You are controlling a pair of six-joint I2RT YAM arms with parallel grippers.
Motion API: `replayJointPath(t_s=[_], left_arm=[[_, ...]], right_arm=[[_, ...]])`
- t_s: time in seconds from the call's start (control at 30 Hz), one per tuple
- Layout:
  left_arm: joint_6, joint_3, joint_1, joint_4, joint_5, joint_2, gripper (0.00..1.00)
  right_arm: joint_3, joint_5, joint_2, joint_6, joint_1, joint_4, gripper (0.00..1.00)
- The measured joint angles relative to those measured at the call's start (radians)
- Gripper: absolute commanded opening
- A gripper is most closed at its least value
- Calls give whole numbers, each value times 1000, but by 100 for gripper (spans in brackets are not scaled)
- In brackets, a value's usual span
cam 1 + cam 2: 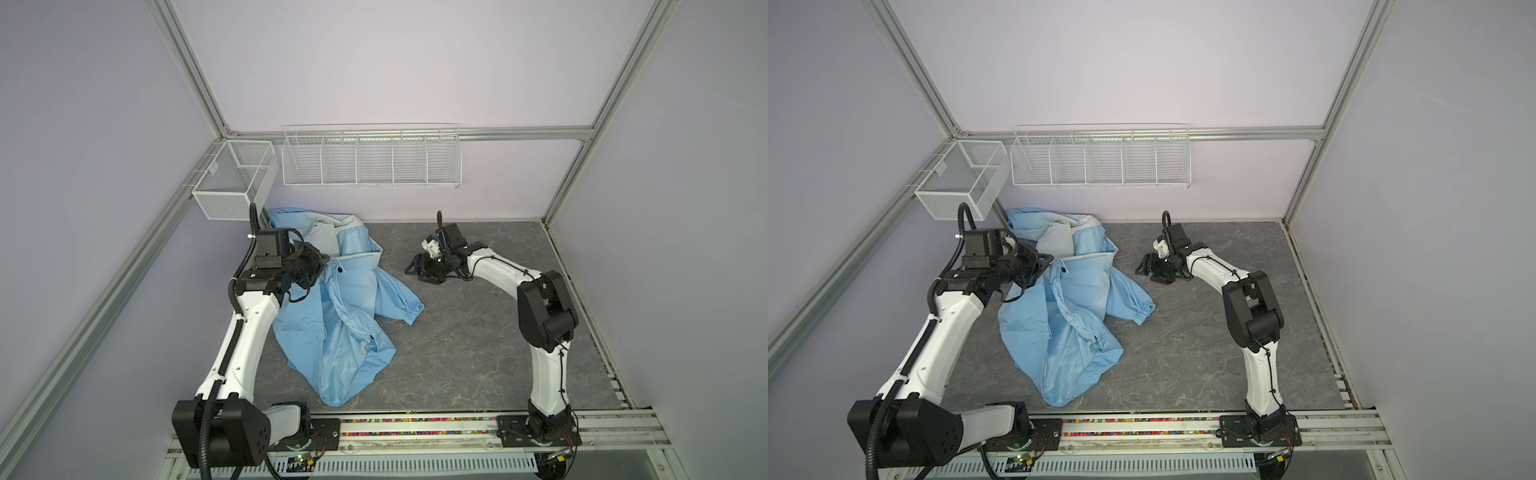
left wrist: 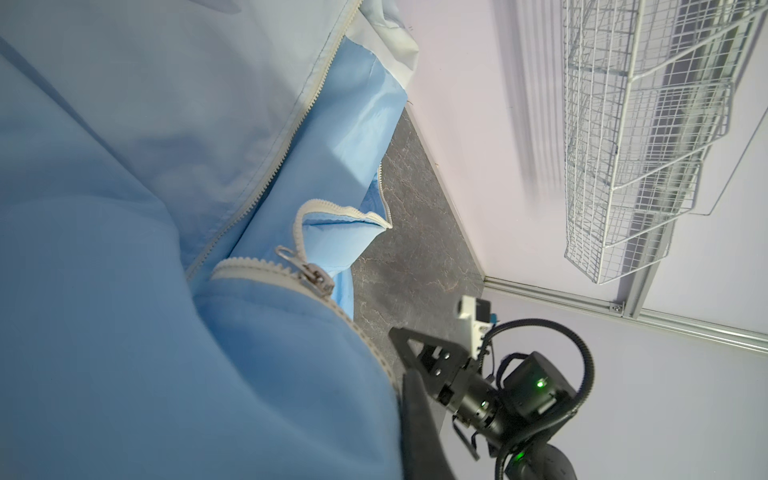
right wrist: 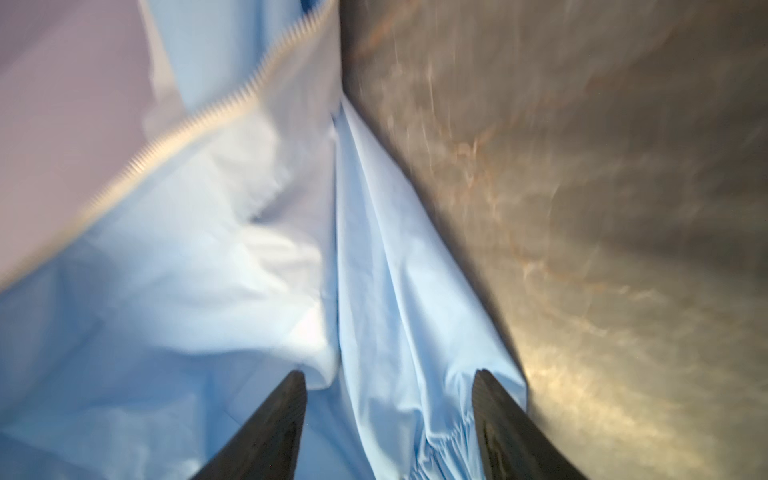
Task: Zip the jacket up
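Jacket fabric lies crumpled on the left half of the grey marbled table. Its collar end is against the back wall, its lowest fold near the front rail, and one gathered cuff reaches towards the middle. The cream zipper is joined below the metal slider and splits apart beyond it. The left gripper is clamped on fabric beside the zipper. The right gripper hovers over open table just right of the jacket, its fingers spread with nothing between them. Table stretches clear from the cuff to the right wall. A mesh basket with two compartments hangs at the back-left corner. A wire rack of five compartments hangs on the pale lilac back wall.
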Motion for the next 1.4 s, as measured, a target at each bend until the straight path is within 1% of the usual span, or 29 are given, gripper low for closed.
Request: replayJointPath(t_s=[0.1,0.2,0.33,0.43,0.47,0.53,0.67,0.73,0.77,0.8,0.9,0.97,1.0,1.03,1.07,1.13,1.23,1.4], left_arm=[[0,-25,0,-21,3,-63,0],[0,-41,0,-50,9,-105,0],[0,-70,0,-72,16,-136,0],[0,-85,0,-82,25,-143,0],[0,-85,0,-86,27,-143,0],[0,-85,0,-92,29,-144,0],[0,-86,0,-101,38,-149,0],[1,-86,0,-105,44,-152,0],[1,-86,0,-108,47,-153,0],[2,-86,0,-110,51,-154,0],[8,-86,0,-117,56,-154,0],[16,-86,0,-119,58,-154,0],[20,-86,0,-120,59,-154,0],[24,-86,0,-121,59,-153,0],[28,-86,0,-122,59,-151,0],[43,-86,0,-124,58,-143,0],[76,-82,0,-132,53,-111,0],[153,-17,0,-171,21,13,0]], right_arm=[[166,-37,103,80,-17,67,71],[310,-75,246,180,2,157,72],[443,-103,435,302,38,238,76],[538,-113,560,372,62,267,80],[575,-135,595,392,68,292,81],[639,-135,634,433,80,324,84],[723,-130,696,524,97,405,84],[765,-121,735,566,104,444,80],[798,-114,765,587,108,463,76],[832,-108,796,606,113,479,71],[896,-88,867,661,126,534,45],[893,-77,881,702,132,589,27],[881,-73,881,718,134,614,21],[864,-69,877,726,134,644,16],[828,-65,866,734,132,683,9],[723,-53,811,733,124,732,7],[505,-26,678,711,95,753,7],[160,14,431,663,-7,804,7]])
